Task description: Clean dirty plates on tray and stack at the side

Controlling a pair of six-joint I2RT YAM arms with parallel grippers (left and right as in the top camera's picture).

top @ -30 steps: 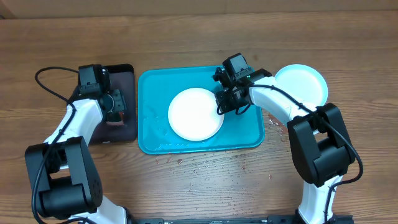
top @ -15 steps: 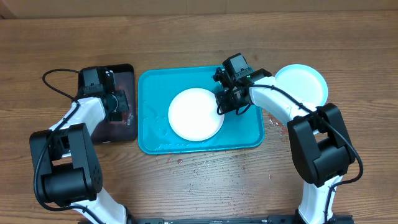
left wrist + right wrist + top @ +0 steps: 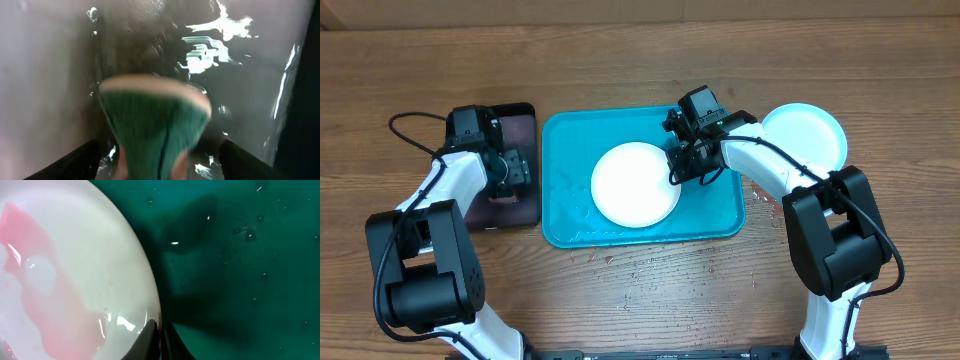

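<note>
Open around a green-faced sponge [image 3: 155, 125], the left gripper [image 3: 508, 172] hangs over the wet black tray [image 3: 525, 120]. Right gripper [image 3: 161, 339]: fingertips drawn nearly together on the right rim of the white plate [image 3: 632, 185], apparently nipping it. This plate lies central on the turquoise tray [image 3: 565, 140], with a pink smear [image 3: 45, 290] on its face; judged uncleaned. Farther right, off the tray: one pale plate [image 3: 805, 135] on the table [image 3: 640, 60], judged the start of the stack. Progress: midway at best. Unclear: any third plate, possibly beneath the pale plate; left fingertips hidden behind the sponge.
</note>
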